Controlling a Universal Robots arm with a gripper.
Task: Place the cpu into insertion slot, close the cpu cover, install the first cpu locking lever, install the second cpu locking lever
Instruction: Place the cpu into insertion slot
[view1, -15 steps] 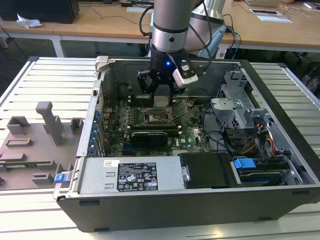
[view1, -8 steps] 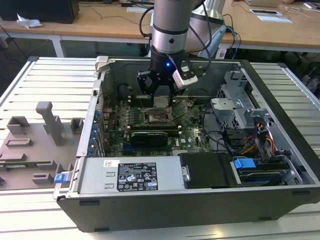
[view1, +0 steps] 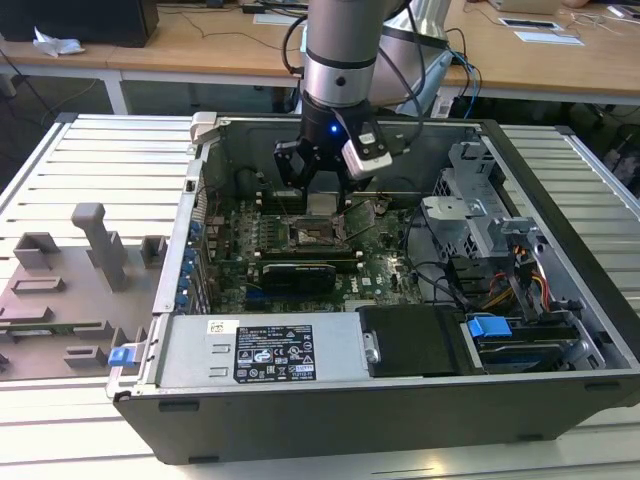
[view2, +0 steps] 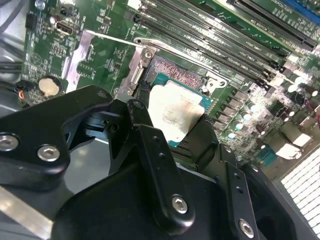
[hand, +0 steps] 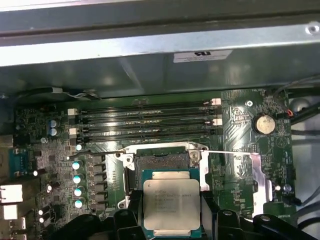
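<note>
First wrist view: the gripper (hand: 171, 220) is closed on the cpu (hand: 171, 202), with a black finger (hand: 127, 220) against each of two opposite edges and the metal top facing the camera. The insertion slot (hand: 159, 161) lies just beyond the chip's leading edge, on the side toward the memory sticks (hand: 145, 121). Part of its dark field is exposed and the rest is hidden behind the chip. Chip edges look parallel to the slot's metal rim, so the remaining offset is judged to be along that one axis plus height, with no twist. A thin wire lever (hand: 230, 152) stands out sideways from a far corner of the slot. Second wrist view, oblique: the slot's contact field (view2: 172, 75) is bare, and the cpu (view2: 175, 112) sits between the fingers of the gripper (view2: 170, 120), apparently clear of the rim. Contact cannot be ruled out from the wrist views. Exterior view: the gripper (view1: 322, 178) hangs in the upper centre of the frame inside the open computer case (view1: 400, 410), over the green motherboard (view1: 385, 262). The slot (view1: 318, 236) sits directly below it in the picture, with a visible gap between them.
</note>
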